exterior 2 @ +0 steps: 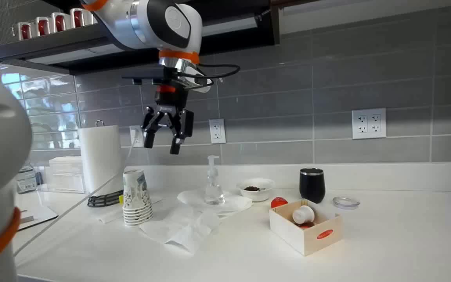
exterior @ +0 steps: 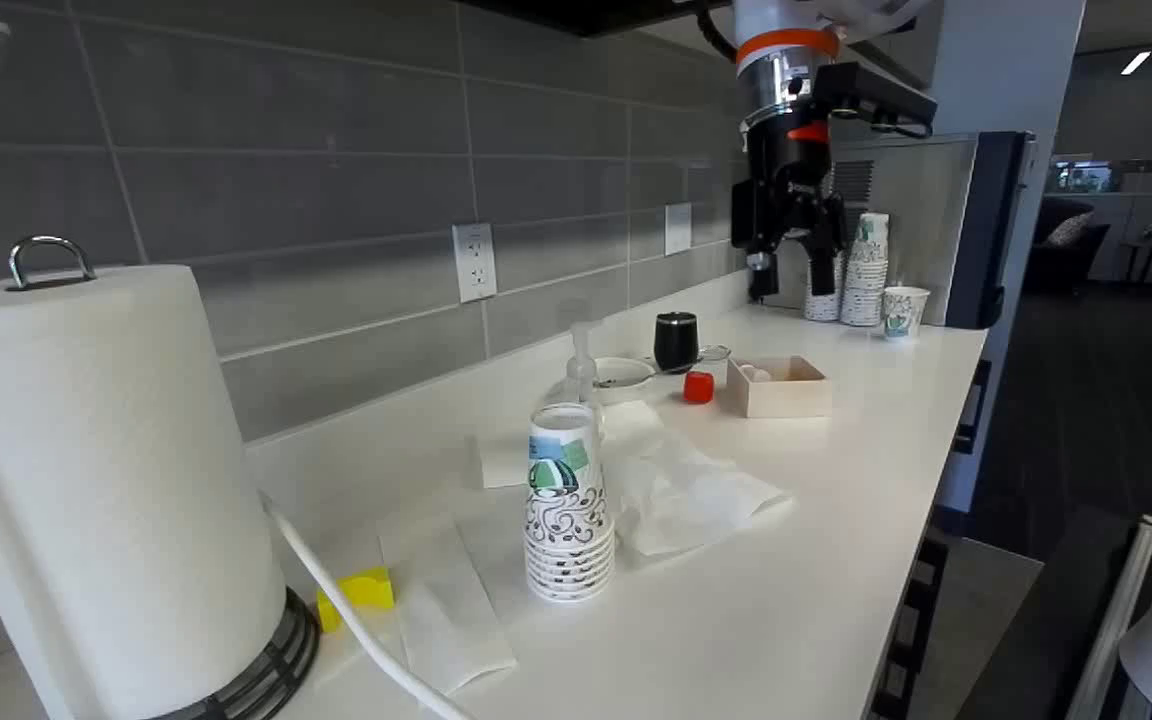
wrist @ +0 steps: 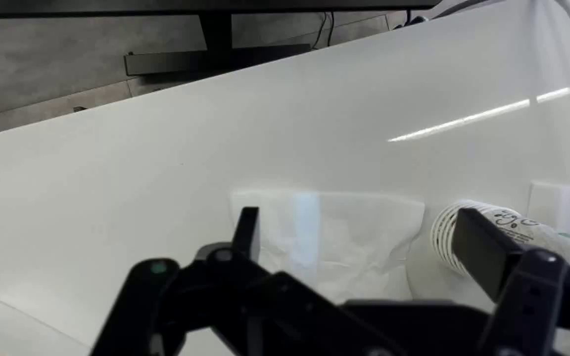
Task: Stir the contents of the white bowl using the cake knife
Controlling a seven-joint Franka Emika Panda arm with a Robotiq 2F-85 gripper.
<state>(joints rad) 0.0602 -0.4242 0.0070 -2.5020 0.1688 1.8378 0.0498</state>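
Note:
The white bowl (exterior 2: 255, 196) stands on the counter near the back wall, with dark contents inside. It also shows in an exterior view (exterior: 626, 395), partly behind the soap dispenser. A thin dark utensil (exterior: 674, 369) seems to reach over its rim; I cannot tell whether it is the cake knife. My gripper (exterior 2: 162, 145) is open and empty, high above the counter and well away from the bowl. It also shows in an exterior view (exterior: 792, 280). In the wrist view the open fingers (wrist: 359, 225) hang over a crumpled napkin; the bowl is out of view there.
A stack of paper cups (exterior 2: 136, 199), a napkin (exterior 2: 188, 233) and a soap dispenser (exterior 2: 213, 186) stand or lie left of the bowl. A black cup (exterior 2: 312, 186), red item (exterior 2: 278, 202), clear lid (exterior 2: 346, 202) and wooden box (exterior 2: 305, 239) lie right. A shelf (exterior 2: 53, 45) hangs above.

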